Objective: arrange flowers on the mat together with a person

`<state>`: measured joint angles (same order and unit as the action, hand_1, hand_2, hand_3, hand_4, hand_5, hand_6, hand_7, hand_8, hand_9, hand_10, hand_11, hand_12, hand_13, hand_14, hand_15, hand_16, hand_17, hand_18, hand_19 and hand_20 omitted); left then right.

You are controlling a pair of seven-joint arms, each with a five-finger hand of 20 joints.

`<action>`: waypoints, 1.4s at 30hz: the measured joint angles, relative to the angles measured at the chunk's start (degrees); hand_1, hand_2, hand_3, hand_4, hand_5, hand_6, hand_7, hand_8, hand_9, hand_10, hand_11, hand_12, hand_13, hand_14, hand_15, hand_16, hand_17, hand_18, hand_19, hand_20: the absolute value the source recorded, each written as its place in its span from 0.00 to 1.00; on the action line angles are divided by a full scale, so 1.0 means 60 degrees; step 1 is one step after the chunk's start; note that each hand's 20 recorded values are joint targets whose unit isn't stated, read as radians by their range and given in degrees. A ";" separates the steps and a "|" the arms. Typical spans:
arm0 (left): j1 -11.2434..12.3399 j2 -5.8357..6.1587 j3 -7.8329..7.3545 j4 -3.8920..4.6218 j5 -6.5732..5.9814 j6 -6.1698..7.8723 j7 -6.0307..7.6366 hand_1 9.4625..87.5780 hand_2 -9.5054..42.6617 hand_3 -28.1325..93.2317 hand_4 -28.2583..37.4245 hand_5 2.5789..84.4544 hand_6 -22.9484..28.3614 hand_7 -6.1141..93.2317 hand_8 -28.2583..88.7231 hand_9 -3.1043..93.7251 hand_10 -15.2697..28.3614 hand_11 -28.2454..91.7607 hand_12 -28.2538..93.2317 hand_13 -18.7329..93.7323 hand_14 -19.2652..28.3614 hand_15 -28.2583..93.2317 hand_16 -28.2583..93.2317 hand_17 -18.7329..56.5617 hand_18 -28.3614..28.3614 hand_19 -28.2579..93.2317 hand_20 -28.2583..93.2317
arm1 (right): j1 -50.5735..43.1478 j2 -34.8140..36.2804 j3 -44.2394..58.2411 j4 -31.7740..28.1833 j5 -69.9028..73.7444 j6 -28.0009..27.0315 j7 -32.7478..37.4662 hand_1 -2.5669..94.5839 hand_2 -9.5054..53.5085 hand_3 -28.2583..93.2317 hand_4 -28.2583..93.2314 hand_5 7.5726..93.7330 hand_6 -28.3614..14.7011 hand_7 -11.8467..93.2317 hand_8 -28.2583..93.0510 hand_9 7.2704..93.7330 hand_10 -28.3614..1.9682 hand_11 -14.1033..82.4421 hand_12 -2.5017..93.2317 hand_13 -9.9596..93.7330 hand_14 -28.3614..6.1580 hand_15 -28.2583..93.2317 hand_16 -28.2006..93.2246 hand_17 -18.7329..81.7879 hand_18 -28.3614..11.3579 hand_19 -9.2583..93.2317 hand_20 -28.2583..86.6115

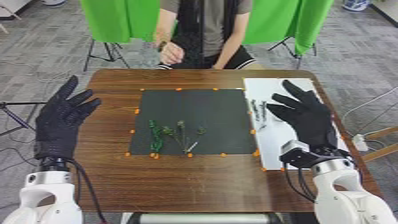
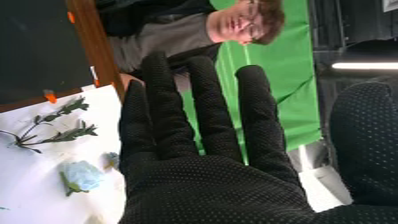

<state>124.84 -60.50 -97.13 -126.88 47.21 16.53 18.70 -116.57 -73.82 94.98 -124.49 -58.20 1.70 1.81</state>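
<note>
Right hand [image 1: 308,120] is hanging over the white sheet [image 1: 276,145], palm open, fingers spread, gripping nothing. Left hand [image 1: 59,125] is also holding open, off to the left side, nothing in it. On the dark mat [image 1: 191,107], a green leafy stem [image 1: 156,136] and thin-stemmed flowers [image 1: 180,123] are lying along the near left part. On the sheet, leafy sprigs [image 2: 75,134] are lying beside a pale blue flower [image 2: 82,176].

Handling, judged by eye: all pieces are likely very light. Sprigs are probably bendy, with leaves that could snag on the glove; pinching the bare lower stem seems best. Blue bloom is looking soft and crushable, so a light hold at its green base, off the petals. Thin stems might be rolling or slipping if pinched loosely.

Holders: sheet is carrying the loose sprigs and bloom flat; mat is carrying the arrangement.
</note>
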 measured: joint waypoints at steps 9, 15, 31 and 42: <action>0.0003 -0.0106 -0.0036 0.0001 0.0027 -0.0045 -0.0172 0.13 0.32 0.86 0.00 0.39 0.57 0.12 0.18 0.42 0.78 0.40 0.33 0.44 0.94 0.60 0.19 0.20 0.99 0.73 0.34 | -0.0021 -0.0029 -0.0075 0.0008 0.0049 0.0021 0.0075 0.18 0.33 0.83 0.01 0.39 0.69 0.24 0.12 0.47 0.46 0.26 0.17 0.46 0.27 0.44 0.38 0.24 0.25 0.44 0.42; -0.0036 -0.0099 -0.0057 0.0004 0.0019 -0.0048 -0.0174 0.13 0.32 0.86 0.00 0.39 0.57 0.12 0.18 0.42 0.78 0.40 0.33 0.44 0.95 0.61 0.19 0.20 0.99 0.73 0.35 | 0.0029 -0.0048 -0.0141 0.0043 0.0024 0.0021 0.0135 0.19 0.32 0.84 0.01 0.40 0.69 0.24 0.12 0.48 0.46 0.27 0.17 0.47 0.28 0.45 0.38 0.24 0.25 0.45 0.42; 0.0000 -0.0090 -0.0060 -0.0005 0.0017 -0.0049 -0.0209 0.14 0.32 0.85 0.00 0.40 0.58 0.11 0.19 0.42 0.78 0.41 0.33 0.43 0.95 0.61 0.19 0.20 0.99 0.72 0.36 | 0.0225 -0.0056 -0.0378 0.0152 -0.0129 0.0152 0.0285 0.19 0.32 0.84 0.01 0.40 0.69 0.25 0.12 0.48 0.45 0.28 0.17 0.47 0.28 0.47 0.37 0.24 0.25 0.45 0.43; 0.0068 -0.0090 -0.0063 -0.0022 0.0016 -0.0043 -0.0213 0.14 0.32 0.86 0.00 0.40 0.58 0.11 0.19 0.42 0.78 0.41 0.33 0.43 0.95 0.61 0.19 0.20 0.99 0.72 0.36 | 0.0234 -0.0029 -0.0424 0.0136 -0.0329 0.0342 0.0436 0.19 0.32 0.84 0.01 0.41 0.69 0.25 0.12 0.52 0.41 0.32 0.19 0.50 0.31 0.53 0.37 0.25 0.25 0.48 0.43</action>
<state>125.25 -61.04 -97.51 -127.01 47.30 16.27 17.42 -115.17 -73.99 92.43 -123.68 -60.17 3.75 4.42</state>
